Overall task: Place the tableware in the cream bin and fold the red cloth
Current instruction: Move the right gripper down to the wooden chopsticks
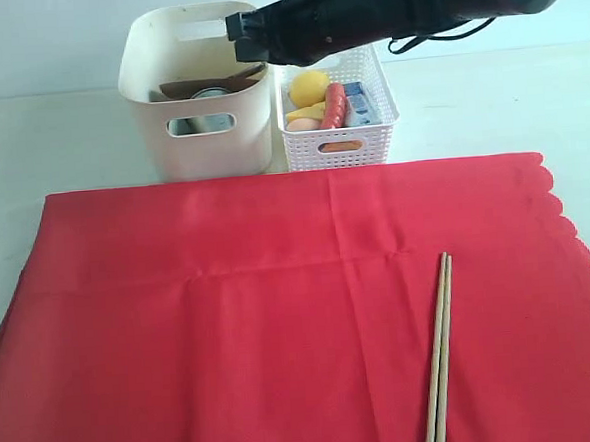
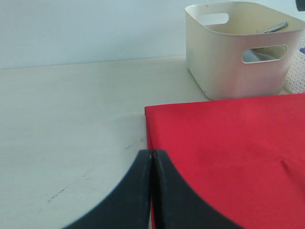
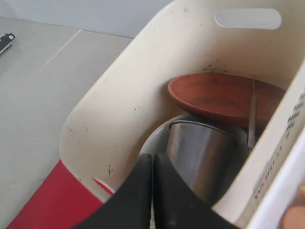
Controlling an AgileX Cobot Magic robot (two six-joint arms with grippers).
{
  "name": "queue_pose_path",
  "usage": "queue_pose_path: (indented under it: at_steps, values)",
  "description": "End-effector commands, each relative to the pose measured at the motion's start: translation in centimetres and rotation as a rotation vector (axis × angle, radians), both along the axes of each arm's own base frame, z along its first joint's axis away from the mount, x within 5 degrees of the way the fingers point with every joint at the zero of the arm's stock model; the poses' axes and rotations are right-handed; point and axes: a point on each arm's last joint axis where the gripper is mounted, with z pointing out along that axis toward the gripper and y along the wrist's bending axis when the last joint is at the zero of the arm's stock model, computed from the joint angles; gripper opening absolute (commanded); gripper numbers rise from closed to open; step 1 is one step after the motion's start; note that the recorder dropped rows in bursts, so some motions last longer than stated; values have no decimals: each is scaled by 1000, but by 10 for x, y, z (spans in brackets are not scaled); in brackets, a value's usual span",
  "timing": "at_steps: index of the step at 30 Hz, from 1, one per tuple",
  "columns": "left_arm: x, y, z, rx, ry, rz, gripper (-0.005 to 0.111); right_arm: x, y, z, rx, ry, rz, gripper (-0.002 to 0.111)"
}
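Note:
The red cloth (image 1: 281, 322) lies flat over the near table, its scalloped edge on the right. A pair of light wooden chopsticks (image 1: 439, 352) rests on it at the front right. Behind the cloth stands the cream bin (image 1: 205, 136). Inside it I see the brown wooden plate (image 3: 219, 98), the steel cup (image 3: 200, 152), the pale bowl (image 3: 159, 138) and the silver knife (image 3: 251, 117). My right gripper (image 3: 153, 156) hangs shut and empty above the bin's opening. My left gripper (image 2: 152, 152) is shut with nothing in it, over the cloth's (image 2: 228, 157) left edge; it is out of the exterior view.
A white lattice basket (image 1: 341, 128) stands right of the bin, holding a lemon (image 1: 309, 86), a sausage (image 1: 334, 105), an egg and a milk carton. Bare pale table (image 2: 71, 133) lies left of the cloth. The right arm (image 1: 412, 3) spans the back of the scene.

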Motion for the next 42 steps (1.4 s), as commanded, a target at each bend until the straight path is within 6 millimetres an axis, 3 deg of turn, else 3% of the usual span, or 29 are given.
queue_pose_path:
  at_steps: [1, 13, 26, 28, 31, 34, 36, 38, 40, 42]
  values:
    - [0, 0, 1, -6, -14, 1, 3, -14, -14, 9, -58, -34, -52, 0]
    - [0, 0, 1, -6, -14, 1, 3, -81, -67, 17, -226, -56, -278, 0]
    - [0, 0, 1, -6, -14, 1, 3, -184, -118, 28, -257, -74, -378, 0]
    - [0, 0, 1, -6, -14, 1, 3, -207, -128, 29, -246, -91, -380, 0]
    - [0, 0, 1, -6, -14, 1, 3, -243, -135, 16, -220, -57, -320, 0]
    - [0, 0, 1, -6, -14, 1, 3, -261, -134, -2, -199, 36, -245, 0]
    - [0, 0, 1, -6, -14, 1, 3, -266, -140, -16, -187, 116, -330, 8]
    - [0, 0, 1, -6, -14, 1, 3, -266, -145, -27, -177, 202, -424, 29]
    - [0, 0, 1, -6, -14, 1, 3, -268, -139, -34, -198, 237, -334, 46]
    - [0, 0, 1, -6, -14, 1, 3, -270, -131, -44, -210, 286, -234, 53]
